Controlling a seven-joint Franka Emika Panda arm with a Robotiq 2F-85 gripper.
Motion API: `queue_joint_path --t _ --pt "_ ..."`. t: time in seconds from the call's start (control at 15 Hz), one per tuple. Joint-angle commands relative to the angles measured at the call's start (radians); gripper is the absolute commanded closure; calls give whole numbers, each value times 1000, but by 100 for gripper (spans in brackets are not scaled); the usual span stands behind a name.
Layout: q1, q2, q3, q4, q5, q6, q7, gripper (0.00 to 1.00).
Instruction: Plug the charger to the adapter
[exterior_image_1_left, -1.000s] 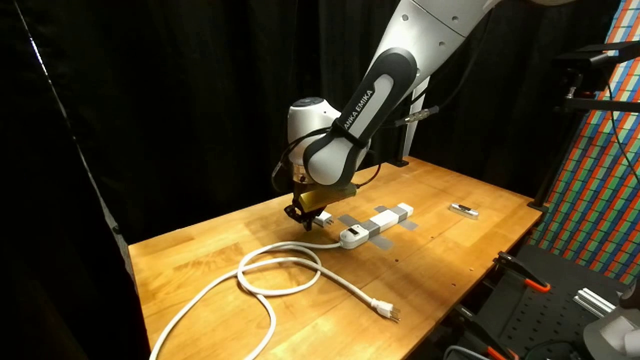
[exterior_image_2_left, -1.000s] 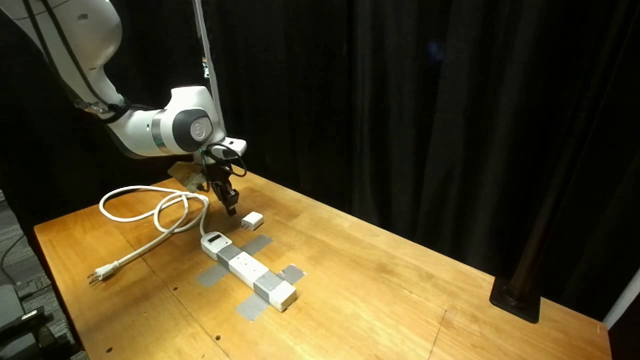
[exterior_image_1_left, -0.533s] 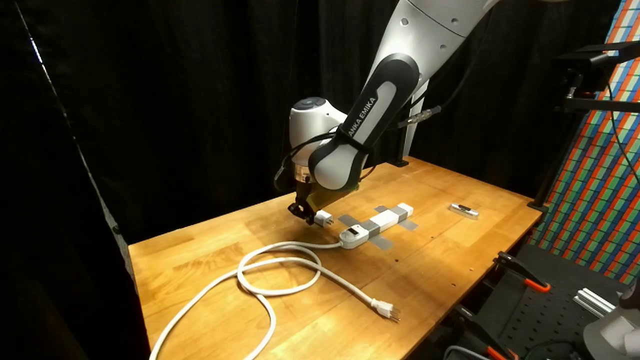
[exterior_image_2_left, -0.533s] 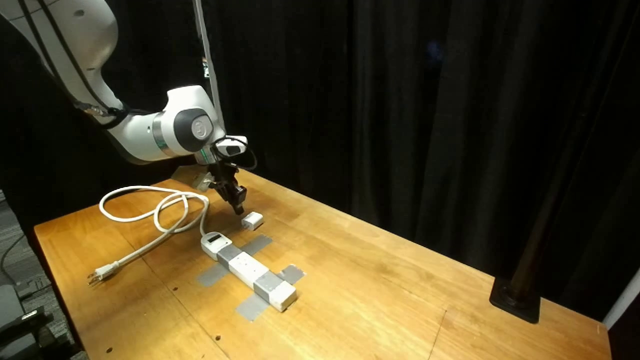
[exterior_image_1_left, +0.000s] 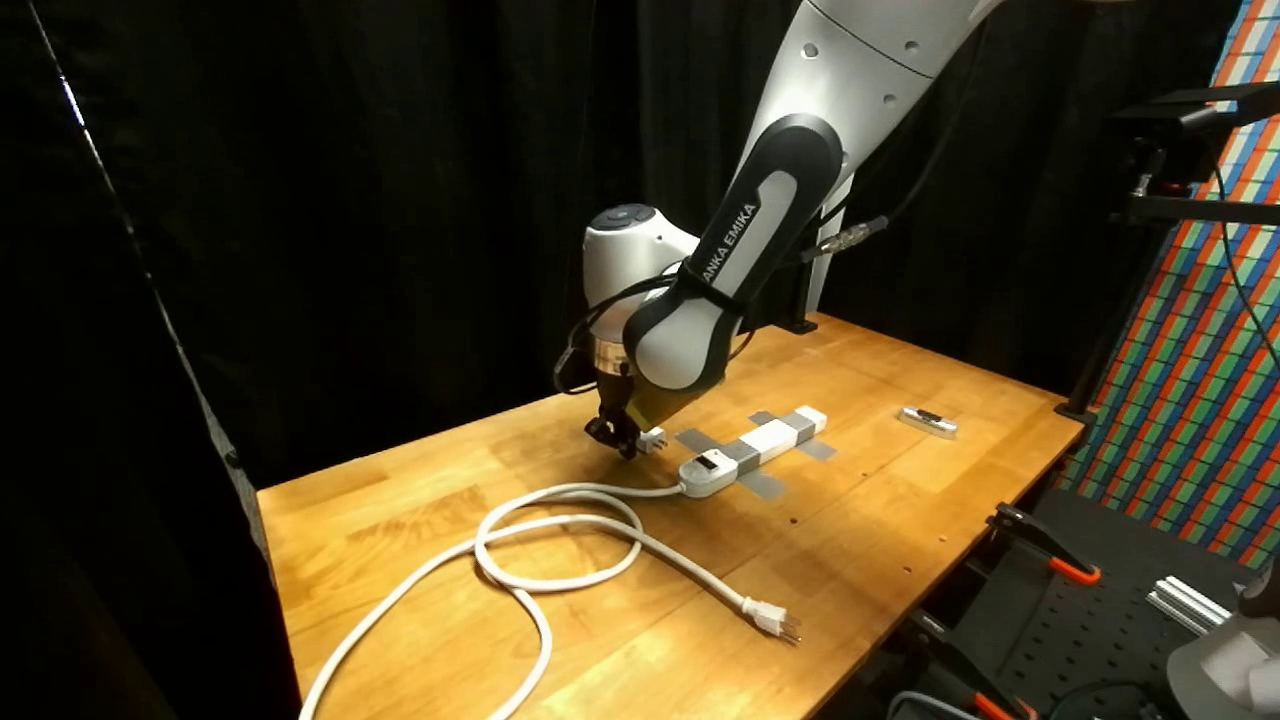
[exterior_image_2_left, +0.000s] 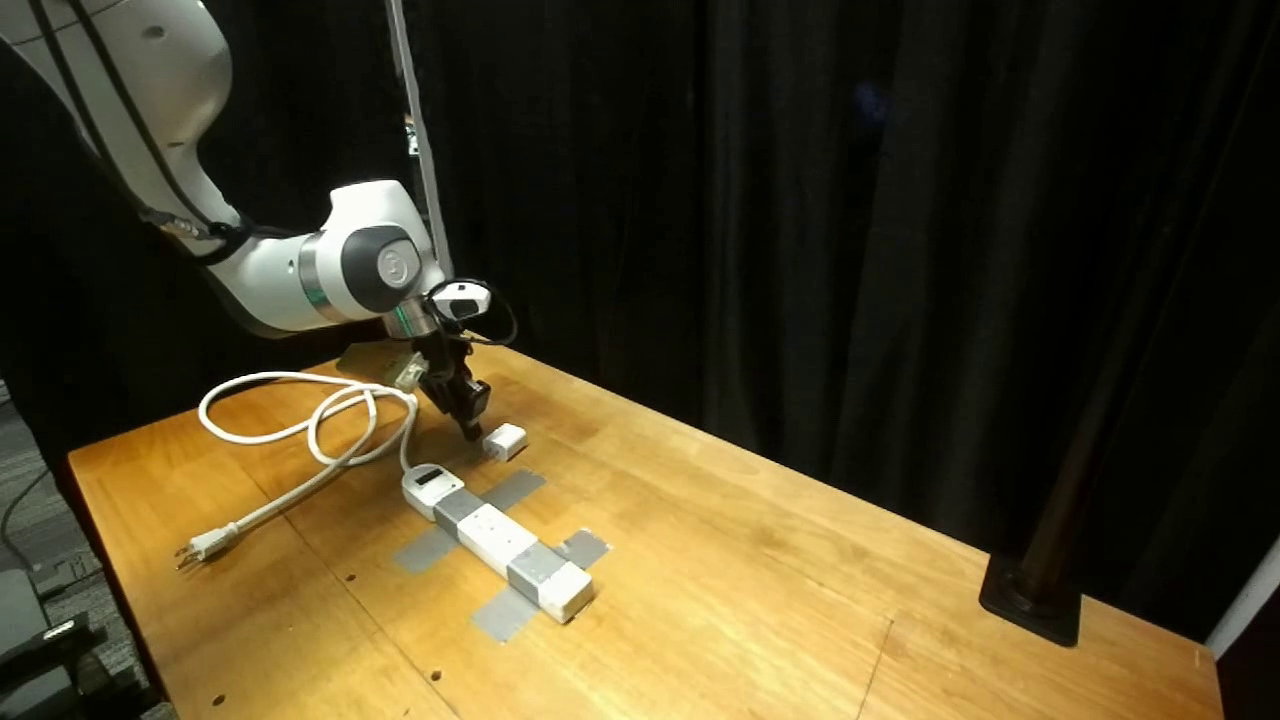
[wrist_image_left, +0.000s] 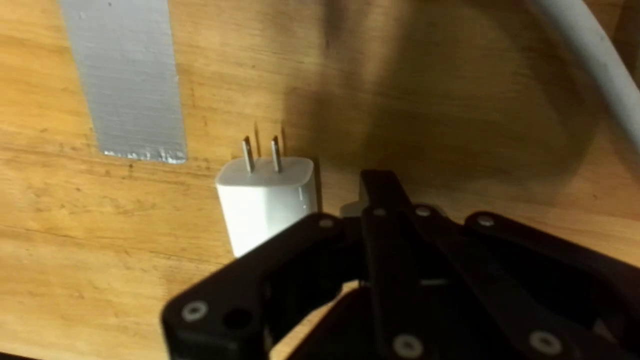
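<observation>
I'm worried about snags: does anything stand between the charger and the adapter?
Nothing raised is visible between the charger and the adapter, only grey tape lying flat on the table. The white cable runs outside that gap.

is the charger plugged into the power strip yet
No, in the wrist view the charger lies on the table with both metal prongs bare.

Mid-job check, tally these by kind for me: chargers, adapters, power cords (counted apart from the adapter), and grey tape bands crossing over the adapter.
Charger: 1
Adapter: 1
Power cord: 1
Grey tape bands: 2
Total: 5
</observation>
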Motion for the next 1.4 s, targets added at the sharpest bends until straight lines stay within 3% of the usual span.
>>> queue_joint_path --t 0.0,0.4,0.87,1.33 --pt "27 -25 -48 -32 -25 1 -19 100" --pt "20 -22 -61 -48 -29 -9 -34 100" --pt "62 0 -144 -9 -121 -7 -12 100" --pt "83 25 -185 21 -187 3 9 100"
